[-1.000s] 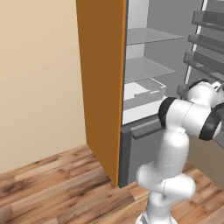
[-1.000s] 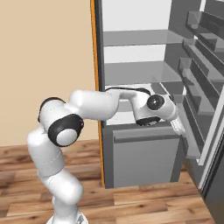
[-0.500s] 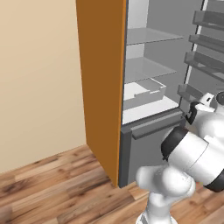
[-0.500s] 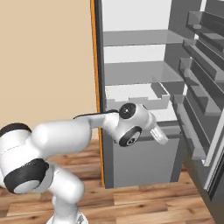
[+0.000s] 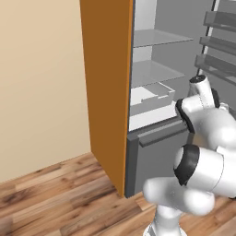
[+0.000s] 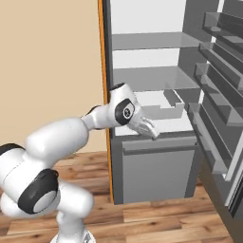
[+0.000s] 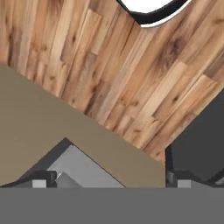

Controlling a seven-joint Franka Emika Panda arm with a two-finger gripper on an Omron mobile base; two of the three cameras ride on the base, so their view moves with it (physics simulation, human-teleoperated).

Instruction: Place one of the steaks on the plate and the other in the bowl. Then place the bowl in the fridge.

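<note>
fridge [image 6: 156,57] open, pale shelves just behind the wide-open, empty hand [image 6: 148,128] at its drawer front

The fridge [image 6: 156,95] stands open on a wood-plank floor [image 5: 55,203]. Behind and above the tool [image 6: 148,128], its pale grey shelves [image 6: 152,76] are stacked one over another. Level with the tool, just behind it, a shallow pale tray [image 6: 161,107] sits on the lowest shelf.

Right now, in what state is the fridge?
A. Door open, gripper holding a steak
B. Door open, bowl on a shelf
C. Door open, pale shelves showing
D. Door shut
C: the fridge stands open with bare pale shelves, and the gripper is open and holds nothing.
</note>
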